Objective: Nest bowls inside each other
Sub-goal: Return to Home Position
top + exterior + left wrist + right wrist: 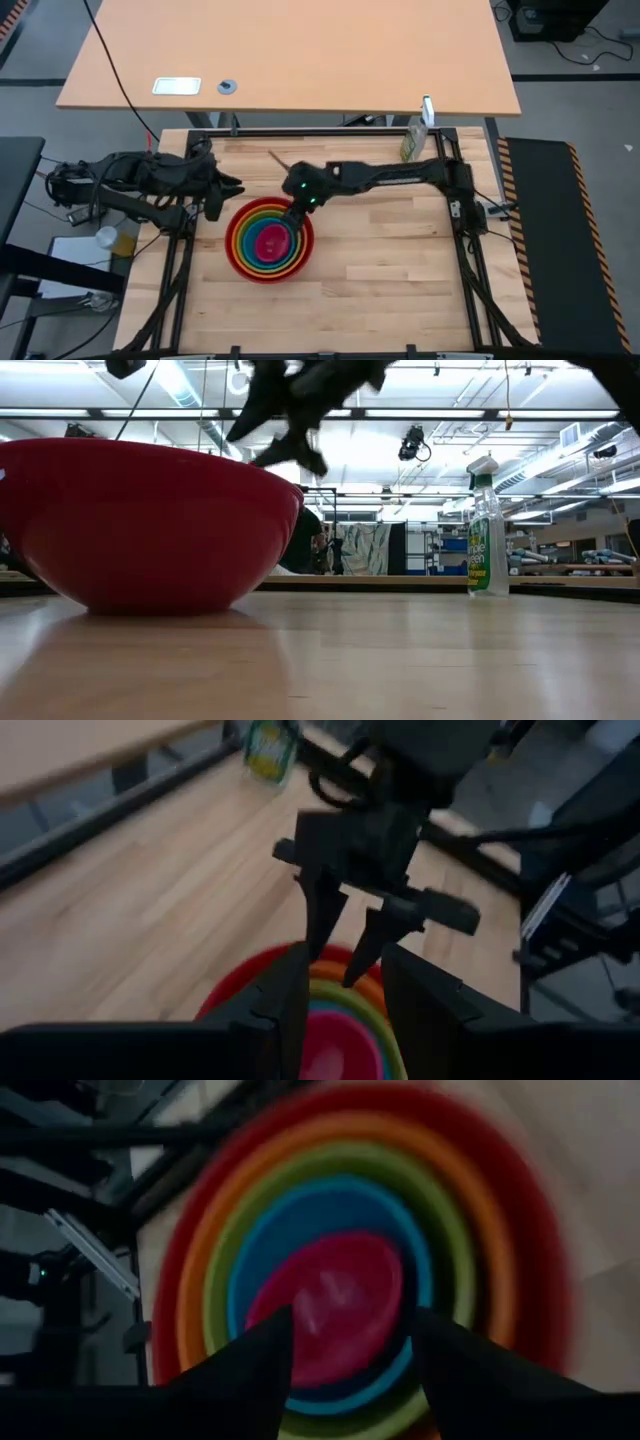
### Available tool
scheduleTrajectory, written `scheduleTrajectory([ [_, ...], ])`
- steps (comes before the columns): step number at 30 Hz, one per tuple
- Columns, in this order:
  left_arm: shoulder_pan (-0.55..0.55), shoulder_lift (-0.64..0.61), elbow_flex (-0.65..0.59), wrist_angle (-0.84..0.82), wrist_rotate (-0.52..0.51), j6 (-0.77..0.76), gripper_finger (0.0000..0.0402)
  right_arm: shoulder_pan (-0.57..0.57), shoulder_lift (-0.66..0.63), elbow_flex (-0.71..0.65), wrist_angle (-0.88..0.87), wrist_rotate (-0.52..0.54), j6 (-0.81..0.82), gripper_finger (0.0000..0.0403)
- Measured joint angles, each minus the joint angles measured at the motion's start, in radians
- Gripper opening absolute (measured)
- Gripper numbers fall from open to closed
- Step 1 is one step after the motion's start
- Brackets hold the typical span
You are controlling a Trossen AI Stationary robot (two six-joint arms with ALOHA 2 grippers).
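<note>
A stack of nested bowls point(268, 243) stands left of the table's middle: a red outer bowl point(150, 525), then orange, green and blue ones, with a magenta bowl point(335, 1315) innermost. My right gripper point(297, 215) hangs open just above the stack's far side. Its fingers slant down toward the magenta bowl, with nothing between them. In the left wrist view the same gripper point(340, 955) shows its two fingers apart over the rims. My left gripper point(216, 203) stands open beside the stack's left, clear of it.
A green spray bottle point(413, 143) stands at the far right corner, also in the low view point(487, 530). Black frame rails point(470, 260) run along the table's sides. Bare wood point(400, 270) lies right of and in front of the bowls. A desk point(300, 60) stands beyond the far edge.
</note>
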State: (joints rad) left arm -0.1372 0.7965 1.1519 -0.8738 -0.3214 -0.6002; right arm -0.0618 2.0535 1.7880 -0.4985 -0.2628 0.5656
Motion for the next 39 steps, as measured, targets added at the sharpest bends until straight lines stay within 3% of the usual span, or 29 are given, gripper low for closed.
scheduleTrajectory([
  [5,-0.079,-0.021,-0.14,0.244,-0.055,0.025,0.013,0.001,-0.106,0.0,-0.106,0.125,-0.087,0.0202],
  [9,-0.132,-0.027,-0.266,0.358,-0.056,-0.055,0.013,0.014,-0.189,-0.01,-0.279,0.262,-0.15,0.0201],
  [13,-0.207,-0.049,-0.381,0.52,-0.103,-0.097,0.013,0.036,-0.288,-0.14,-0.283,0.321,-0.157,0.02],
  [17,-0.301,-0.109,-0.471,0.645,-0.26,-0.1,0.013,0.052,-0.456,-0.368,-0.107,0.32,-0.102,0.0197],
  [21,-0.367,-0.212,-0.504,0.67,-0.388,-0.085,0.013,0.063,-0.624,-0.609,0.085,0.325,-0.021,0.0192],
  [29,-0.352,-0.373,-0.506,0.597,-0.488,0.002,0.013,0.03,-0.955,-0.997,0.393,0.339,0.068,0.0181],
  [39,-0.228,-0.447,-0.507,0.452,-0.471,-0.024,0.0108,-0.123,-1.233,-1.344,0.761,0.233,0.16,0.0145],
])
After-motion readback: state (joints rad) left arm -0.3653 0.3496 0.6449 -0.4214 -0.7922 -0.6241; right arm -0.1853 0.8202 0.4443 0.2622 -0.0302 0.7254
